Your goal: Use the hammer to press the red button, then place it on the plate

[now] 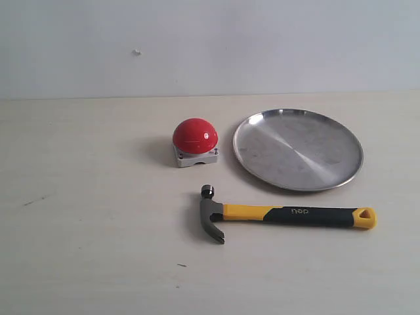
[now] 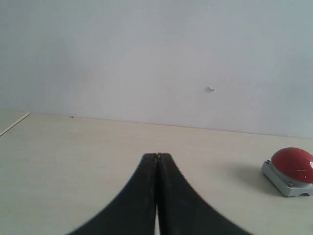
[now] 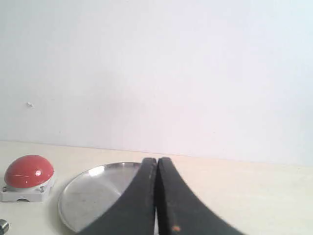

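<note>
tabletop (image 1: pixel 79 249) carries all | plate (image 1: pixel 298 149) at right | hammer (image 1: pixel 289 215) flat in front, untouched, whole only in exterior view | red button (image 1: pixel 195 136) just left of plate | left hand (image 2: pixel 157 155), right hand (image 3: pixel 157 159): fingers together, only in wrist views

Yellow-and-black hammer (image 1: pixel 289 215) lies flat near red button (image 1: pixel 195 142) and empty silver plate (image 1: pixel 298 149).

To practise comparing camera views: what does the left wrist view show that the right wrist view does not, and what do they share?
Only the left wrist view shows the left gripper, fingers closed together. Only the right wrist view shows the plate, the right gripper, likewise closed, and a grey sliver that may be the hammer. Both show the red button on the table.
</note>
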